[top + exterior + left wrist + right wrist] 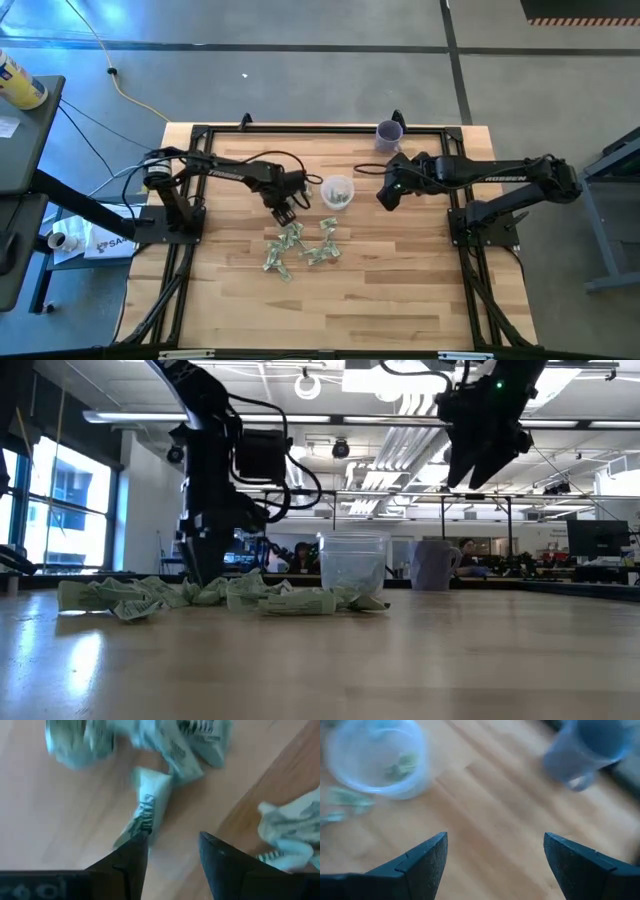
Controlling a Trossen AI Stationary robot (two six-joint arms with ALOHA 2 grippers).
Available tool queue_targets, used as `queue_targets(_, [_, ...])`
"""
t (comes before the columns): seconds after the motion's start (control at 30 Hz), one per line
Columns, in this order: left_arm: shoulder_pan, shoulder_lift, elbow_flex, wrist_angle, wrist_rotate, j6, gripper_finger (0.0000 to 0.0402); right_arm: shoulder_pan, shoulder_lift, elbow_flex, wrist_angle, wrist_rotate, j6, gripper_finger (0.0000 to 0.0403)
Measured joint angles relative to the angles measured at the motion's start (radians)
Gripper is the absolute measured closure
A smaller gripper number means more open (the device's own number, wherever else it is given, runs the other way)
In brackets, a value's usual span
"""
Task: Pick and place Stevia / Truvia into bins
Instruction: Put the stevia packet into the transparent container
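Several pale green and white Stevia packets (300, 245) lie crumpled in a loose heap on the wooden table (400, 290), just in front of the clear plastic cup (337, 192). The cup stands upright with a few packets (400, 767) inside. My left gripper (283, 212) points down, low over the heap's far left edge, and is open. One packet (150, 805) reaches to one of its fingertips (139, 840), with bare wood between the fingers. My right gripper (384, 197) hangs open, high above the table to the right of the cup, and is empty. My left gripper comes from above, pointing down. One fingertip (139, 840) stands at the near end (131, 831) of a packet lying flat on the table. Whether it touches that packet, I cannot tell.
A purple cup (389, 132) stands near the table's far edge, behind my right gripper. More packets (290, 835) lie to the other side of my left gripper's fingers. The table's nearest part is bare wood, and black frame rails (190, 250) run along its left and right sides.
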Motion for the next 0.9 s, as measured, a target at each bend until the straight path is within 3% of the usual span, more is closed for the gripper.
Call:
queue_targets(0.13, [0.0, -0.003, -0.025, 0.095, -0.064, 0.057, 0.0239, 0.04, 0.019, 0.001, 0.084, -0.208, 0.009, 0.0085])
queue_targets(0.37, [0.007, -0.014, -0.025, 0.082, -0.093, 0.138, 0.0379, 0.215, 0.149, 0.001, 0.256, -0.283, 0.014, 0.0085])
queue_targets(0.57, [-0.039, -0.161, 0.012, -0.052, 0.031, 0.145, 0.0378, 0.317, 0.32, 0.002, 0.5, -0.322, 0.039, 0.0085])
queue_targets(0.73, [-0.075, -0.348, 0.109, -0.013, 0.04, 0.15, 0.038, 0.333, 0.461, 0.002, 0.599, -0.224, 0.177, 0.0085])
queue_targets(0.9, [-0.033, -0.376, 0.213, 0.005, 0.036, 0.226, 0.0377, 0.335, 0.591, 0.004, 0.782, -0.2, 0.243, 0.0085])
